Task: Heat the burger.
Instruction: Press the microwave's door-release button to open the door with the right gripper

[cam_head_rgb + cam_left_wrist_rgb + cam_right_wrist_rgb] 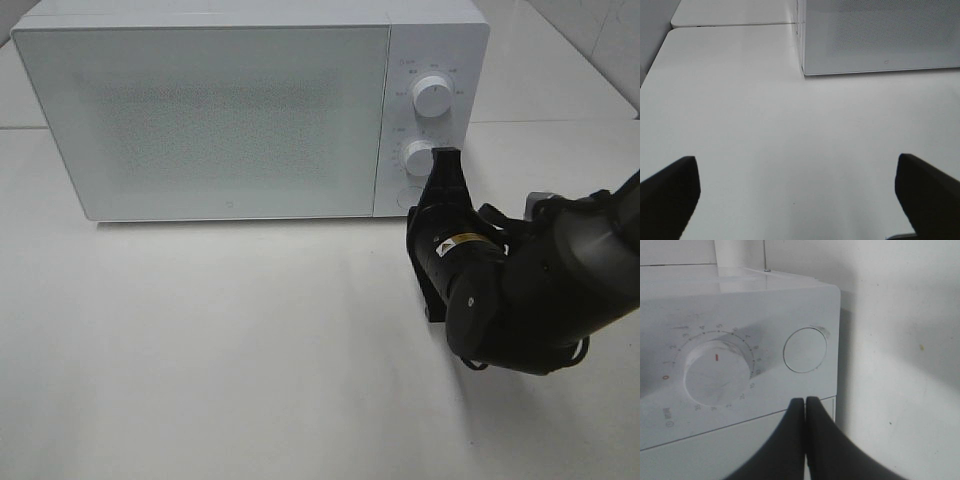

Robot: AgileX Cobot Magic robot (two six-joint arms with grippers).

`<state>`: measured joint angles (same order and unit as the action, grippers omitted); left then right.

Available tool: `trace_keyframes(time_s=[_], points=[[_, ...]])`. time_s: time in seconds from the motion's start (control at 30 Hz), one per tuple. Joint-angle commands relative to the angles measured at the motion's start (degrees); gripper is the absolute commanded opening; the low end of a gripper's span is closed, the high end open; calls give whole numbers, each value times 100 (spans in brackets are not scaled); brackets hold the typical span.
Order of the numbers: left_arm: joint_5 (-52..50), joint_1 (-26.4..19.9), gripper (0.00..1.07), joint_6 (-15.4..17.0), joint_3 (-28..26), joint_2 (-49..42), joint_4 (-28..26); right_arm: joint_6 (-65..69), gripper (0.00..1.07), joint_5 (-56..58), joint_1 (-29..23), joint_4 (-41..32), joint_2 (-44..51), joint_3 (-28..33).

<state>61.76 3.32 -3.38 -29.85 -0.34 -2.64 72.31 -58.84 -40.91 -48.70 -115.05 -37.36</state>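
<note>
None of the three views shows the burger, so I cannot tell where it is. It is not on the flat white table (200, 350), and my guess is that it sits inside the big white box-shaped microwave oven (200, 110), behind the shut, frosted grey door (210, 120) that nobody can see through. On the strip of controls beside the door are a round white upper knob (432, 96), a round white lower knob (418, 157) and a flat round white push button (805, 350). The black right gripper (805, 401) has its two fingers pressed tight together and holds nothing. Its long body points straight at the oven front, with the tips just beside the button and near the lower knob. This arm is much the nearer one, so the next push or turn looks like its job. The black left gripper (796, 162) is spread wide over bare table, well apart from the controls.
</note>
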Motion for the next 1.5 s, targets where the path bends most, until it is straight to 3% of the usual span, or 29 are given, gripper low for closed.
trace_keyframes(time_s=[0.03,0.7,1.5], points=[[-52,-11,98,11,11,-97,-46,-40,0,0,80,17,-46,-138],[-52,-11,98,11,11,-97,-46,-52,0,166,315,23,-579,-859],[-52,-11,98,11,11,-97,-46,-80,0,269,504,-52,-842,-1134]])
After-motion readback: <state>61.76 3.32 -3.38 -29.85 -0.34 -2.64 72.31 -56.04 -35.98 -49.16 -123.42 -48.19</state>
